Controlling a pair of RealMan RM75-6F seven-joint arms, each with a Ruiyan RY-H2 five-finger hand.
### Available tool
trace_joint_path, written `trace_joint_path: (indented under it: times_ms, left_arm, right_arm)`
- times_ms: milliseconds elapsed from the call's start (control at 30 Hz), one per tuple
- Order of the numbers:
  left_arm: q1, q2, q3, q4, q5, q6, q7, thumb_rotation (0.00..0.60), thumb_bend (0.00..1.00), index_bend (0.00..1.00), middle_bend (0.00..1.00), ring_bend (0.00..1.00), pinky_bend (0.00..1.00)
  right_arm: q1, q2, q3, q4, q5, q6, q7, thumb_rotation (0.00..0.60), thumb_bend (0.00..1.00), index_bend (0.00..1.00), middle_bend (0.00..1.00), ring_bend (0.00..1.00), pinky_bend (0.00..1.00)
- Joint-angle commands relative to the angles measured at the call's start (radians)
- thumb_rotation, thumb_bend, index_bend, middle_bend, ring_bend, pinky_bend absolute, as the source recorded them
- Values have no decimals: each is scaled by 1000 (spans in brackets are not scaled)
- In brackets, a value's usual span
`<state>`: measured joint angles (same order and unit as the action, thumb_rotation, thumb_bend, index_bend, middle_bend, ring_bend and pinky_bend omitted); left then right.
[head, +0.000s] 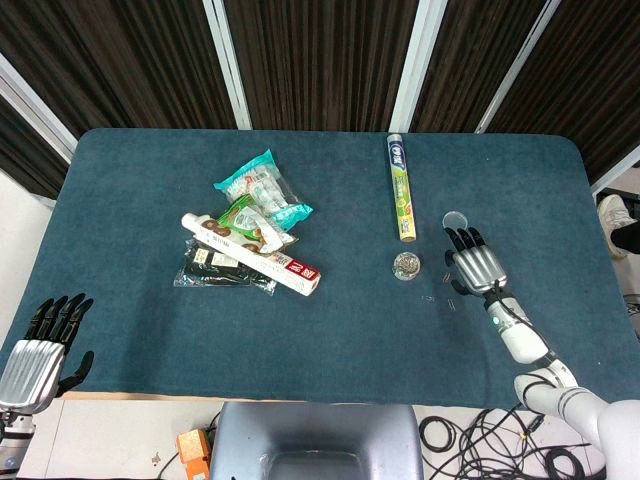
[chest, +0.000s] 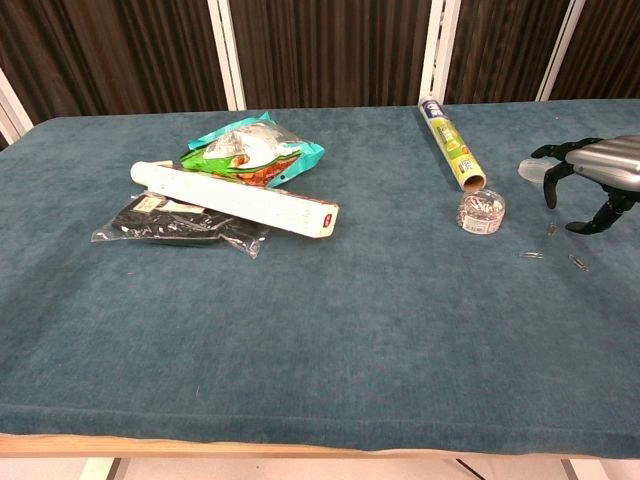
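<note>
Teal felt covers the desk (head: 330, 330), which carries everything else. Taking the jar of clips (head: 405, 265) as the landmark: far to its left lies the biggest cluster, a long white box (head: 255, 256) lying slantwise on a black packet (head: 222, 270), with green snack bags (head: 262, 198) just behind them. Directly behind the jar, nearly touching it, a yellow-green roll (head: 401, 200) lies pointing away toward the far edge. To the right of the jar rests the right hand (head: 474, 262), palm down, fingers spread and curved toward the felt, released and grasping nothing; the chest view shows its fingertips (chest: 549, 202) at the cloth. Just behind that hand, right of the jar, lies a small clear lid (head: 455, 219). Loose paper clips (chest: 531, 255) lie scattered on the felt right of the jar, beneath and beside the hand. Far to the jar's left and nearer, at the front corner, the left hand (head: 40, 350) hovers released, fingers straight, holding nothing.
</note>
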<state>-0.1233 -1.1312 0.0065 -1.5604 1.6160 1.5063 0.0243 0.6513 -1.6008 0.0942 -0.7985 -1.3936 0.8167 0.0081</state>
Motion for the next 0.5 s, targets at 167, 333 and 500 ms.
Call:
trace_joint_path:
  times_ms: [167, 333, 500]
  left_arm:
    - [10, 5, 2, 1, 7, 18, -8, 600, 435, 0, 40, 2, 52]
    - [8, 8, 2, -1, 15, 20, -12, 600, 436, 0, 40, 2, 52]
    - [2, 11, 3, -4, 8, 2, -13, 600, 435, 0, 40, 2, 53]
  right_arm:
    - [11, -21, 1, 14, 12, -19, -25, 600, 235, 460, 14, 0, 0]
    - [18, -42, -2, 38, 13, -29, -29, 600, 239, 462, 14, 0, 0]
    - [16, -49, -3, 55, 16, -26, -32, 600, 243, 477, 22, 0, 0]
